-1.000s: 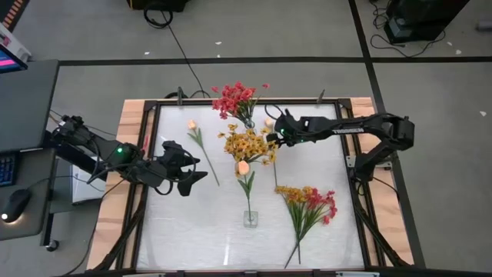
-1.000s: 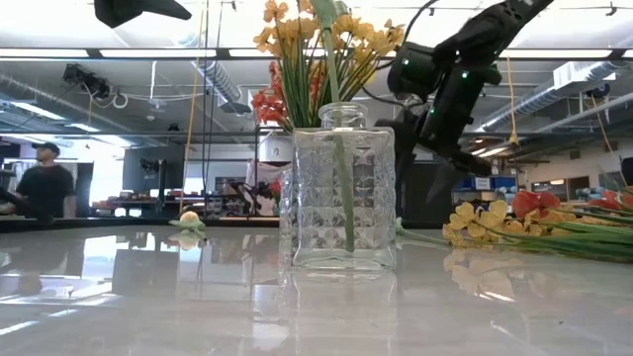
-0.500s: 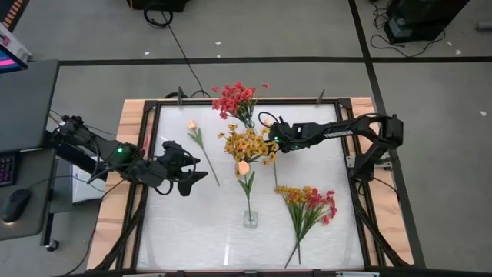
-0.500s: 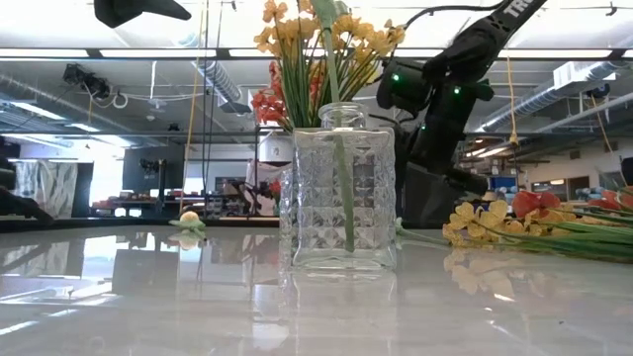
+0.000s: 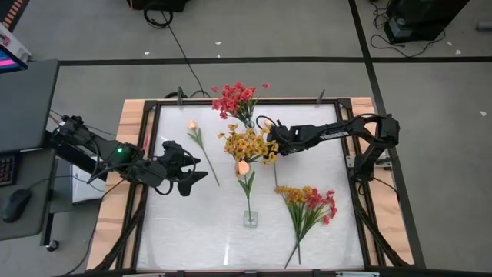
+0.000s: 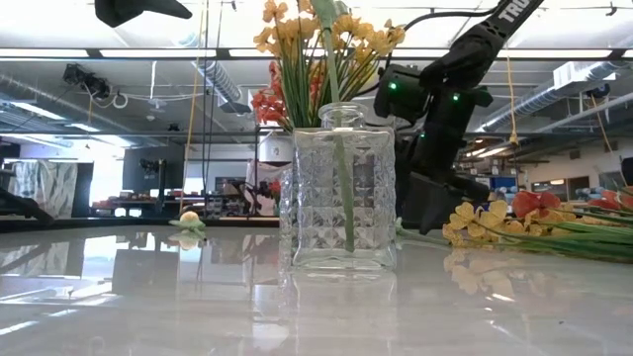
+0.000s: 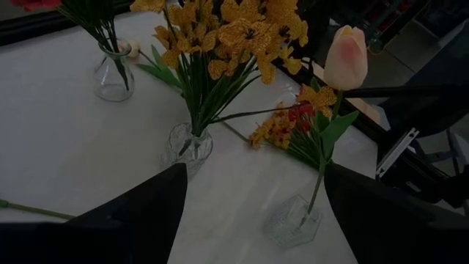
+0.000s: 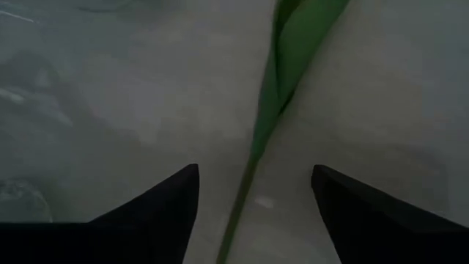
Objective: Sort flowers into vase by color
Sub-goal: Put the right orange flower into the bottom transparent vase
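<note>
I've brought my right gripper (image 5: 270, 137) down from beside the red-flower vase (image 5: 247, 121) to straddle the loose peach tulip's stem (image 8: 253, 158) on the table (image 5: 338, 231), fingers spread, nothing gripped, ready to close; left gripper (image 5: 187, 167) idles open.

White surface (image 5: 323, 231) inside a dark frame with wood edging (image 5: 115, 208). Black cables (image 5: 173, 35) across the grey floor. Desk at far left carries a mouse (image 5: 15, 204). Low view: ceiling ducts (image 6: 213, 74) in the room behind.
</note>
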